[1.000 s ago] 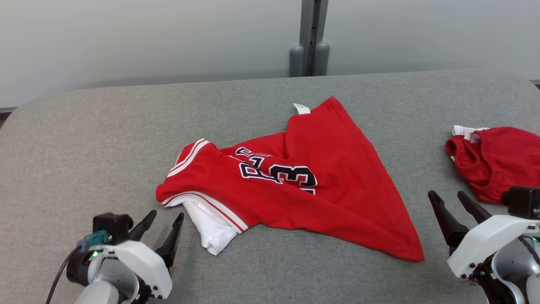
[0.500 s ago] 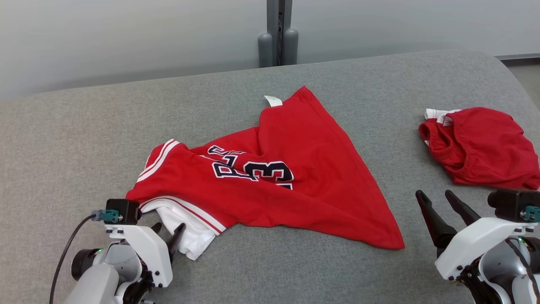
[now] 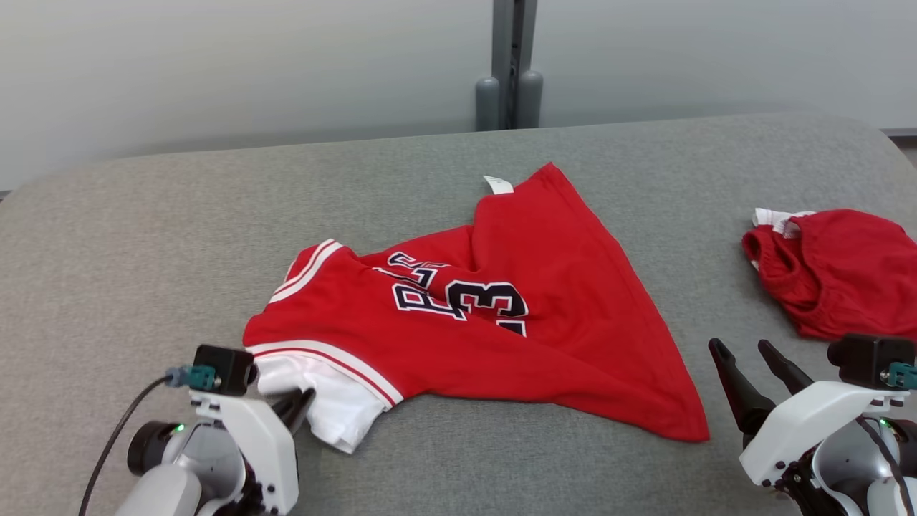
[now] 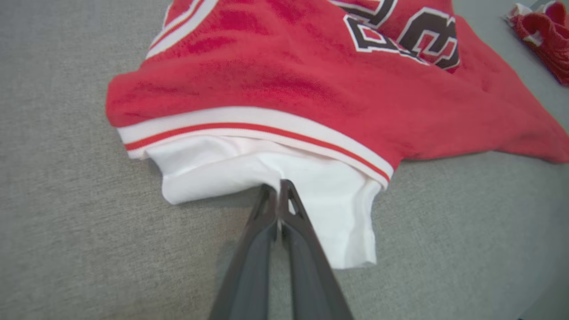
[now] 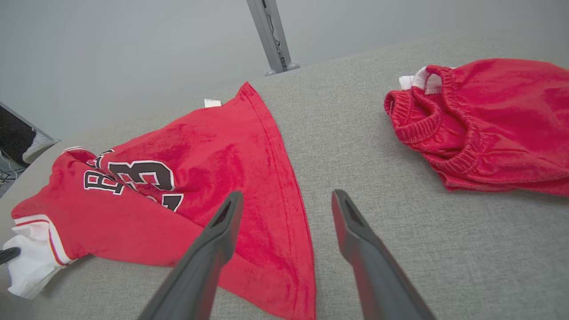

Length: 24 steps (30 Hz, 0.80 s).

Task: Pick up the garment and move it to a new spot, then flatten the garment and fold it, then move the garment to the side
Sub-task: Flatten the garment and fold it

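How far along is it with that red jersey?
Done: the red jersey is laid out, still crumpled, on the grey surface. In hand: the left pincer is shut on its white sleeve; the right pincer is open. Left: the rest of the flattening, folding, setting aside.

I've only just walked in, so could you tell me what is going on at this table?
The robot's left gripper is shut on the white sleeve edge of a crumpled red jersey lying on the grey padded table. Its right gripper hovers open near the jersey's right-hand corner, holding nothing. A pair of red shorts lies apart on the right. The jersey is not yet flat.
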### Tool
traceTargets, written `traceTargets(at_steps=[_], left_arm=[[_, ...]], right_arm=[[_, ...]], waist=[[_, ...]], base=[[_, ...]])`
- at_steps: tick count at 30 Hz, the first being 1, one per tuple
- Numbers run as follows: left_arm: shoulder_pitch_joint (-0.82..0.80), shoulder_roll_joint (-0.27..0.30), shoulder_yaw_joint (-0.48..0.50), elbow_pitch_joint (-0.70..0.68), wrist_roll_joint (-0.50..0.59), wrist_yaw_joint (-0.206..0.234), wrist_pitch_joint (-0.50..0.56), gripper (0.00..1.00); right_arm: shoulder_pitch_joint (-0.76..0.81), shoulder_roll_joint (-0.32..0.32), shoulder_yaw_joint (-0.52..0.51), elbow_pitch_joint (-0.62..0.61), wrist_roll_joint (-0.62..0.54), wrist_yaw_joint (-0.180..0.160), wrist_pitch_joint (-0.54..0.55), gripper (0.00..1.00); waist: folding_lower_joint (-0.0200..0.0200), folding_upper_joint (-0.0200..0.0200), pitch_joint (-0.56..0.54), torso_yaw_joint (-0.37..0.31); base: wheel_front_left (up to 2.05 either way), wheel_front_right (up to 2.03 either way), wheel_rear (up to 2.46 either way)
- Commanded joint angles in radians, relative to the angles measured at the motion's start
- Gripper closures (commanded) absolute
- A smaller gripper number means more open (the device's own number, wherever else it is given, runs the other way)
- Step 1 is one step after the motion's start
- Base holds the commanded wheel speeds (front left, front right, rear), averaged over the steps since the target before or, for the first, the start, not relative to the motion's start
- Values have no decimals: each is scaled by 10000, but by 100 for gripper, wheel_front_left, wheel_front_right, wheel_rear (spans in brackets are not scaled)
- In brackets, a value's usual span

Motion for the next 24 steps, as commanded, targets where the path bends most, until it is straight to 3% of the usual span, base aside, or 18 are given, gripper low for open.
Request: traceTargets(at_steps=[1, 6, 8, 10, 16, 24], left_arm=[[405, 269, -57, -508, 41, 31, 228, 100], [1760, 886, -228, -2943, -76, 435, 1277, 100], [2112, 871, -360, -3574, -205, 509, 1596, 100], [2353, 936, -431, -3956, -255, 628, 1867, 0], [2785, 1306, -216, -4440, -315, 1014, 2162, 0], [3028, 1603, 841, -5071, -81, 1599, 833, 0]], right_arm=[[121, -16, -55, 35, 36, 1, 49, 0], [236, -6, -185, 172, 54, 1, 158, 0], [233, -2, -242, 213, -26, 1, 176, 0], [195, 6, -260, 258, -92, 1, 203, 0], [135, 22, -234, 264, -131, 1, 153, 0], [353, -13, -158, 30, 93, 1, -404, 0]], waist=[[0, 0, -147, 217], [0, 0, -223, 659], [0, 0, -228, 796], [0, 0, -242, 894], [0, 0, -292, 1037], [0, 0, -439, 1039]], base=[[0, 0, 0], [0, 0, 0], [0, 0, 0], [0, 0, 0], [0, 0, 0], [0, 0, 0]])
